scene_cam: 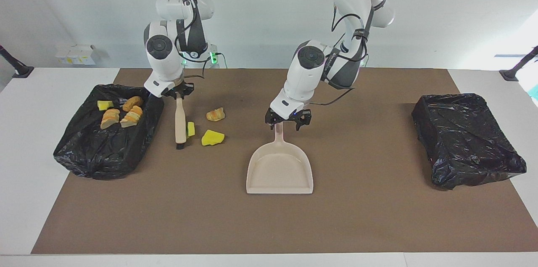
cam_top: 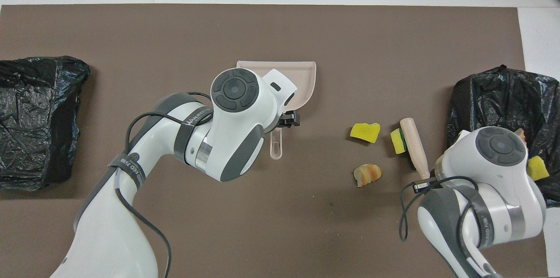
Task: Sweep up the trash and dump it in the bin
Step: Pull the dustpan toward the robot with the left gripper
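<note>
Trash (scene_cam: 212, 137) lies beside the brush (scene_cam: 180, 122) clamped in the right tool (scene_cam: 178, 94) (left tool (scene_cam: 287, 120) spread over dustpan (scene_cam: 279, 170) handle).

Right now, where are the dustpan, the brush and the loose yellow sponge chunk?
dustpan (scene_cam: 279, 170), facing view, bare pan floor.
brush (scene_cam: 180, 120), facing view, middle of handle.
yellow sponge chunk (scene_cam: 212, 137), facing view, its top face.

A brown mat (scene_cam: 378, 216) covers the white worktop (scene_cam: 25, 153); small white boxes (scene_cam: 77, 54) sit at the wall.
</note>
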